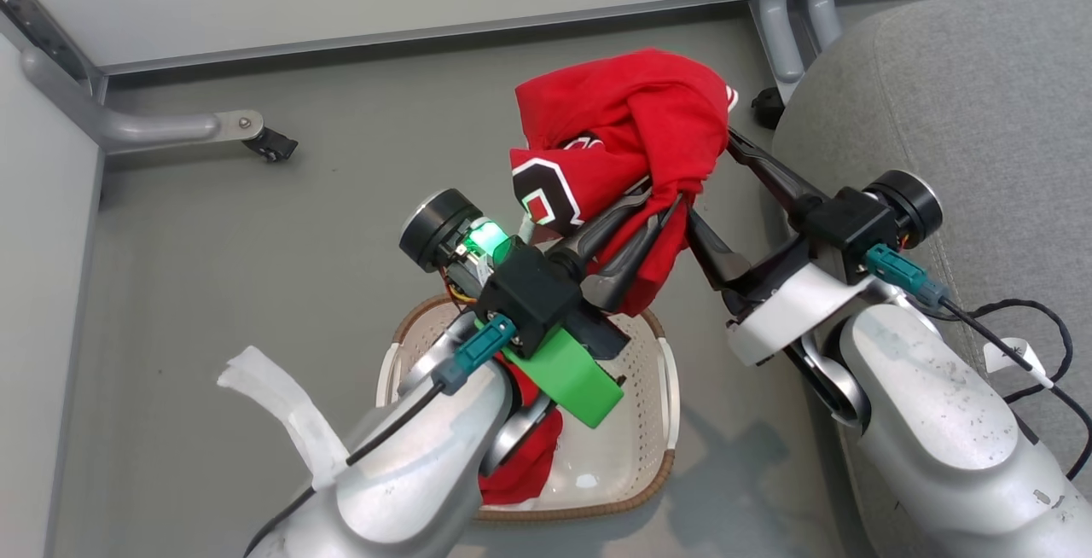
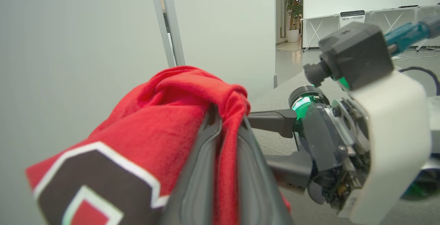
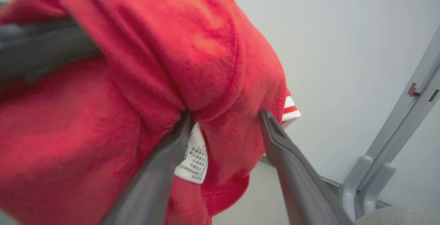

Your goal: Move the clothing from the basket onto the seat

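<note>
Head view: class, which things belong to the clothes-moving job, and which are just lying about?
Job: red clothing, basket, grey seat, left claw gripping the clothing.
Lying about: caster wheel, metal frame legs.

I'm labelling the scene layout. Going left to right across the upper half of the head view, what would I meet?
black castor → bunched red clothing → small black foot → grey seat
</note>
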Tool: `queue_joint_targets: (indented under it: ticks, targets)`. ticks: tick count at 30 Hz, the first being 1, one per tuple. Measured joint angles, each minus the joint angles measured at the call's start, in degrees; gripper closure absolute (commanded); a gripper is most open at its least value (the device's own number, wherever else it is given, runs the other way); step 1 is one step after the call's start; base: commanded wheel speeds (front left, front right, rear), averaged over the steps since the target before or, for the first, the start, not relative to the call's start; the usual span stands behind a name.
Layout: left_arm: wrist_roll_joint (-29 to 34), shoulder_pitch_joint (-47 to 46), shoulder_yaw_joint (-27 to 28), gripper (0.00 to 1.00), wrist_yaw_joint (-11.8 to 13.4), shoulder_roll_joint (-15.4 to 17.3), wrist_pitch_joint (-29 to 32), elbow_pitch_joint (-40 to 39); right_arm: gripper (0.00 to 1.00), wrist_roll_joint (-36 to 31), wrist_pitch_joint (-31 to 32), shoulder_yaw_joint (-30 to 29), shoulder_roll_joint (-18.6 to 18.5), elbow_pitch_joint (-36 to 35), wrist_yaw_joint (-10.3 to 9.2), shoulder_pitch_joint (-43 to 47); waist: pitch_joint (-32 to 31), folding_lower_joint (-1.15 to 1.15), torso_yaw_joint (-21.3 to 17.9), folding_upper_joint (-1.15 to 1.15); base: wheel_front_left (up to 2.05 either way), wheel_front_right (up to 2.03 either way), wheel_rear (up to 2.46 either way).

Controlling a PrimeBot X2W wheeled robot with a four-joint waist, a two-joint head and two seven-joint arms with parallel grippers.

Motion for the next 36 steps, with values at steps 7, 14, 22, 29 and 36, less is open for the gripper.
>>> queue_joint_targets:
  ticks: [7, 14, 22, 29, 36]
  targets:
    - [-0.7, -0.1, -2.7, 1.00, 0.0, 0.1, 0.0, -0.1, 0.00, 0.7, 0.0, 1.3, -0.7, -0.5, 0.00, -0.8, -0.3, 0.00, 0.2, 0.00, 0.00, 0.00, 0.00]
    - [-1.2, -0.7, -2.9, 1.00, 0.0, 0.5, 0.0, -0.1, 1.00, 1.6, 0.0, 2.3, -1.1, -0.4, 0.00, -1.4, -0.4, 0.00, 0.8, 0.00, 0.00, 0.00, 0.00]
    - [-1.2, -0.6, -1.0, 1.00, 0.0, 0.9, 0.0, 0.1, 1.00, 1.6, 0.0, -0.5, -0.1, -1.0, 0.00, 0.0, -0.3, 0.00, 0.9, 0.00, 0.00, 0.00, 0.00]
    - [-0.9, 0.1, -0.1, 1.00, 0.0, 1.0, 0.0, 0.5, 1.00, 2.2, 0.0, -1.9, 0.4, -1.8, 0.00, 2.0, -0.4, 0.00, 0.2, 0.00, 0.00, 0.00, 0.00]
    - [-0.3, 0.5, 1.0, 0.00, 0.0, 0.7, 0.0, 0.5, 1.00, 2.4, 0.0, -3.2, 1.0, -2.3, 0.00, 3.4, -0.1, 0.00, -0.3, 0.00, 0.00, 0.00, 0.00]
